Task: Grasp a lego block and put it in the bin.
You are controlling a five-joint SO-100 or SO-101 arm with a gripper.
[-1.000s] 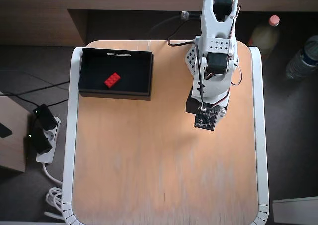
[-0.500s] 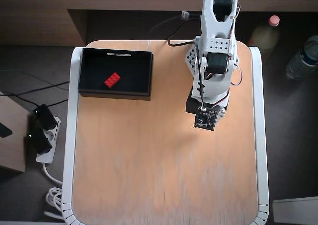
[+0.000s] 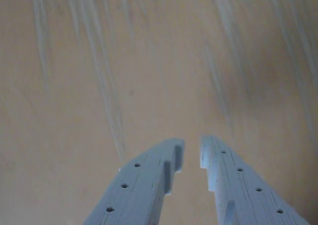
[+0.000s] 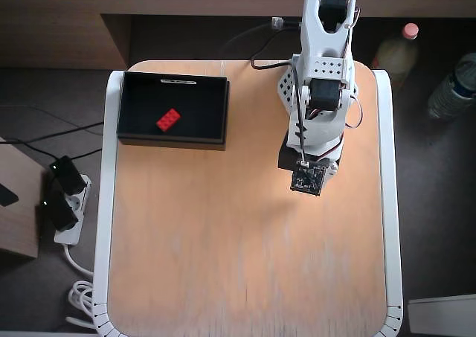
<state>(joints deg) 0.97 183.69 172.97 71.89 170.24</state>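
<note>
The red lego block lies inside the black bin, which stands at the table's far left corner in the overhead view. The arm is folded at the far right of the table, well away from the bin. Its fingers are hidden under the wrist camera board in that view. In the wrist view my gripper hangs over bare wood. Its two grey jaws stand almost together with only a narrow slit between the tips, and nothing is held. The block and bin are out of the wrist view.
The wooden table top has a white rim. Bottles stand on the floor at the right, and a power strip with cables lies at the left. A dark cable runs behind the arm's base.
</note>
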